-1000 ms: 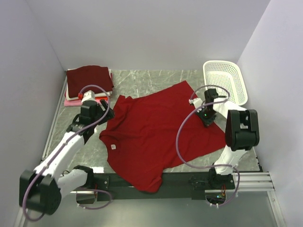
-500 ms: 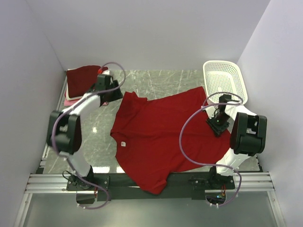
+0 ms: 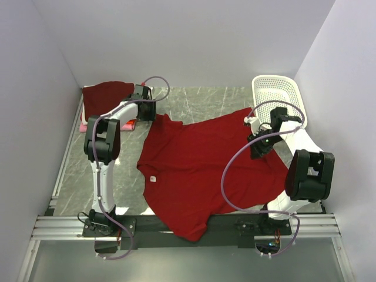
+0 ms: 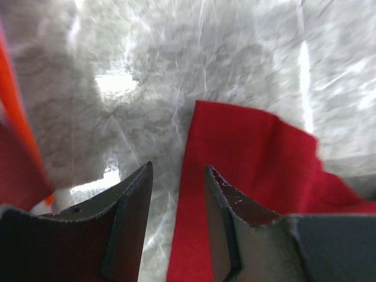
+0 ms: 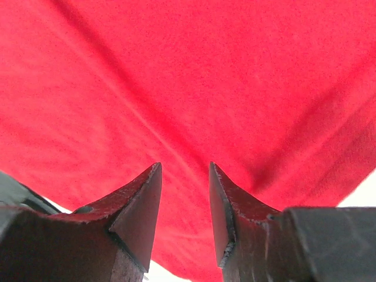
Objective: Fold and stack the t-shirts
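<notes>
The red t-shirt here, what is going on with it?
Two robot arms are working on the red t-shirt, which lies spread on the table. The left gripper hovers open over its far left corner, beside the folded maroon shirt. The right gripper hovers open over the cloth near the white basket. Nothing is gripped.

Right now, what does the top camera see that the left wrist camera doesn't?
Only the top view: the whole red shirt spread out, its white label and the basket. Only the left wrist view: the left end effector close up, its fingers apart, right at an edge of the shirt. Both: the red shirt, the folded stack and the marble table.
</notes>
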Robot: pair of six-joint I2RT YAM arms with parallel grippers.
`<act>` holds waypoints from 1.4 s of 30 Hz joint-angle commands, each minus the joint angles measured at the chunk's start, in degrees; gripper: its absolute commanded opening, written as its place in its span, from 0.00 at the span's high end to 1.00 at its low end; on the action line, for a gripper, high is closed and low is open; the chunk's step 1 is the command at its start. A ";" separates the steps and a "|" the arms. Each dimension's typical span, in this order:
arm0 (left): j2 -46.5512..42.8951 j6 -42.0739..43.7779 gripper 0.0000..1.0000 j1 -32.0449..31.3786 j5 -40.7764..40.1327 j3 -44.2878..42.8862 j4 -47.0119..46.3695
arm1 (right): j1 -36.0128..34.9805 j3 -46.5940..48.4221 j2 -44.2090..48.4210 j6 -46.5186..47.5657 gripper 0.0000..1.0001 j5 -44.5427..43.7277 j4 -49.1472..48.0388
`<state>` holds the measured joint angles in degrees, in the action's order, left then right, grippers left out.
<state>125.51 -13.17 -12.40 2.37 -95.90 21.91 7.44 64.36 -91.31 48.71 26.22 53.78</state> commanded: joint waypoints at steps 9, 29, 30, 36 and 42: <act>7.72 7.19 0.54 -0.08 3.51 -11.50 5.15 | -1.82 2.70 2.89 -3.27 0.55 8.76 -0.60; 14.93 9.39 0.66 -4.03 -2.20 -17.92 11.92 | -1.82 4.11 2.54 -4.41 0.55 9.47 -0.87; 14.76 9.30 0.66 -4.29 -2.20 -17.75 12.27 | -1.82 4.11 2.62 -4.41 0.55 9.47 -0.78; 12.92 8.60 0.64 -4.38 -2.20 -17.13 13.59 | -1.82 4.81 2.45 -4.41 0.55 9.64 -0.61; 12.21 7.19 0.64 -3.50 -2.02 -19.06 14.82 | -1.82 4.46 2.80 -4.41 0.55 9.91 -0.69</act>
<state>137.36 -5.26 -16.21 -0.12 -114.24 29.43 5.98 66.87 -90.13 44.60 34.63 53.54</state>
